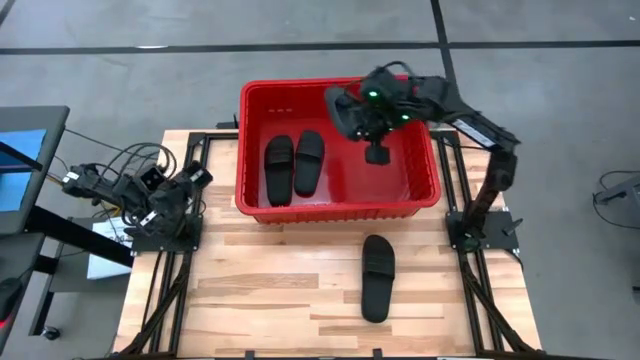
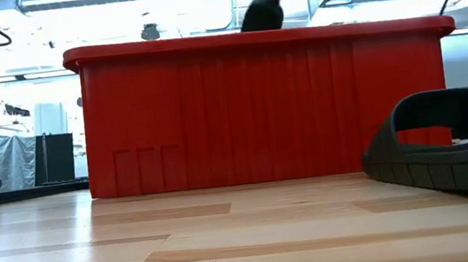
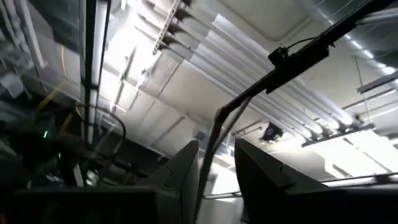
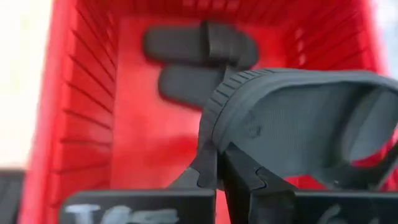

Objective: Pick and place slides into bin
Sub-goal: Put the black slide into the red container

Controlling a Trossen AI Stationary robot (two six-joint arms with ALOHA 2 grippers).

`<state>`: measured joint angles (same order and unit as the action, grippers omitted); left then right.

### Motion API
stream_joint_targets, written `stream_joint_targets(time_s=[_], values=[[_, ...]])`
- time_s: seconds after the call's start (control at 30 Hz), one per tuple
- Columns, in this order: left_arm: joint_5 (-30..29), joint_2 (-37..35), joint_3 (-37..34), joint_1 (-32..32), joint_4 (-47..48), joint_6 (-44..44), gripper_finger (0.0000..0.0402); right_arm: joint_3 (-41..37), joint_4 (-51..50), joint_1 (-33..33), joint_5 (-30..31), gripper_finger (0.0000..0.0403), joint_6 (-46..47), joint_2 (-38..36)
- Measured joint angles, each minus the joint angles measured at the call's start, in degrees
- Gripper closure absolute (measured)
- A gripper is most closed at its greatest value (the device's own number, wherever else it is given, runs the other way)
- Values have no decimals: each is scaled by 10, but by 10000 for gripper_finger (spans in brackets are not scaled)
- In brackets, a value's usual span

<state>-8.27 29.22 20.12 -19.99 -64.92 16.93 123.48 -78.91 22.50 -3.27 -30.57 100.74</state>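
overhead, our right gripper (image 4: 221, 165) pinches a slide (image 4: 298, 121) by its sole edge, hanging above the bin (image 1: 340, 212) floor.

Right gripper (image 4: 219, 167) clamped on the rim of a black slide (image 4: 298, 127), fingers (image 4: 202, 169) pinching the sole edge, footbed and ribbed edge facing the camera, strap curving off at the far side. Held slide hanging over the red bin (image 4: 74, 118), slatted walls on both sides and smooth red floor showing beneath. Two more slides (image 4: 199, 45) lying side by side on the bin floor beyond, touching or nearly so, partly hidden behind the held one, blurred.
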Motion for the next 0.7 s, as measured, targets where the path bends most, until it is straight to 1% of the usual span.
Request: stream_joint_targets(time_s=[0.1, 0.23, 0.33, 0.37, 0.43, 0.6, 0.67, 0.7], values=[[0, -14, 0, 5, 3, -83, 308, 0, -11, 17, -3, 403, -27, 36], [-3, -35, 0, 6, 25, -267, 308, 0, -27, 33, 0, 403, -59, 80], [-43, -48, 0, 6, 43, -376, 308, 0, -32, 44, 2, 403, -84, 110], [-70, -51, 0, 6, 50, -398, 308, 0, -34, 48, 2, 403, -91, 118], [-145, -58, 0, 6, 62, -429, 308, 0, -34, 56, 2, 403, -102, 132], [-366, -61, 0, 6, 80, -433, 308, 0, -34, 80, 2, 403, -119, 152], [-417, -62, 0, 6, 79, -435, 308, 0, -35, 85, -1, 403, -126, 157], [-430, -62, 0, 6, 78, -444, 308, 0, -38, 87, -1, 403, -129, 158]])
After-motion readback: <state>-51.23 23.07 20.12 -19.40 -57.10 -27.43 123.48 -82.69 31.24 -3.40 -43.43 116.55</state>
